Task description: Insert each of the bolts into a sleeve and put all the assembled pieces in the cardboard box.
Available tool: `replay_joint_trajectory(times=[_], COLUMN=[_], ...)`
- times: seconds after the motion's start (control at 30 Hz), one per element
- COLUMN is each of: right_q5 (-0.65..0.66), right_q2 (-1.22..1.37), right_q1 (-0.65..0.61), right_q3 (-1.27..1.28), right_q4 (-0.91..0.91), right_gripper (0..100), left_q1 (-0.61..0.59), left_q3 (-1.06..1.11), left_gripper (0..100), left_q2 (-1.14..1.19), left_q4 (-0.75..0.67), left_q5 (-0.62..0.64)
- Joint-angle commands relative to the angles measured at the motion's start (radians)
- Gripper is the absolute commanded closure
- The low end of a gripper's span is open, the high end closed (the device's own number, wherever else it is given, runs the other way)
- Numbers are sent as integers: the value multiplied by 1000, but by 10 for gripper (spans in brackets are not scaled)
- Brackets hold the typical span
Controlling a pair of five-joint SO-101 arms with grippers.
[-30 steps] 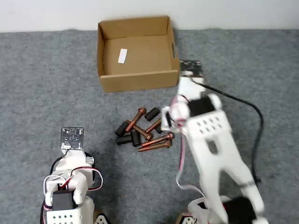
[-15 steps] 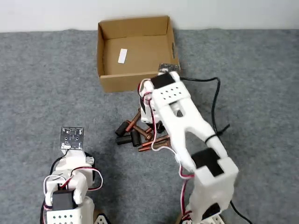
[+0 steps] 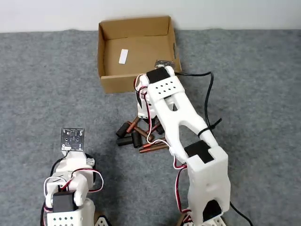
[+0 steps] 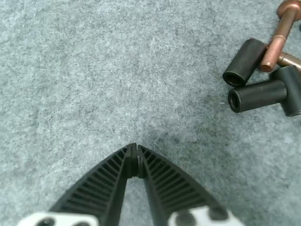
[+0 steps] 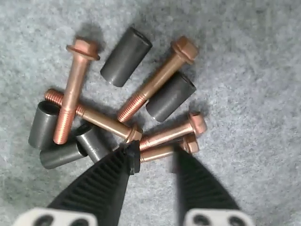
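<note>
You've got five copper bolts (image 5: 157,80) and five black sleeves (image 5: 126,56) in one loose heap on the grey bench (image 3: 47,94). The bolts cross over the sleeves, and no bolt is seated in a sleeve yet. The heap sits just in front of the cardboard box (image 3: 122,84), near its front wall but apart from it, and a white label (image 3: 123,56) lies on the box floor.

Your right gripper (image 5: 157,155) is down over the heap's edge with its fingers apart, framing the two bolts that lie side by side there. One fingertip is right at the threaded end of the outer bolt; touching or not, you can't tell. In the high view the right arm stretches up from the bottom, across the heap, toward the box.

Your left gripper (image 4: 136,155) hangs over bare bench off to the side of the heap, fingers pressed together on nothing. Three sleeves lie beyond its tips.
</note>
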Motion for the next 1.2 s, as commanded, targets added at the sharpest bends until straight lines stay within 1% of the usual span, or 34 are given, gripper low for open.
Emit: replay_joint_trajectory(times=[0.0,0.2,0.43,0.5,0.67,0.93,1.17], right_q5=[-11,-11,-6,-5,-6,-9,-9], right_q2=[5,62,119,127,119,128,133], right_q1=[4,13,99,107,91,61,41], right_q3=[-46,-49,-49,-49,-52,-164,-164], right_q4=[15,2,-62,-67,-68,-35,-44], right_gripper=[775,810,812,812,812,812,812], left_q1=[-5,-5,-5,-5,-5,-5,-5], left_q3=[-5,-5,-5,-5,-5,-5,-5], left_gripper=[994,994,994,994,994,994,994], left_q2=[-14,-14,-14,-14,-14,-14,-14], left_q4=[5,5,5,5,5,5,5], left_q5=[-3,-3,-3,-3,-3,-3,-3])
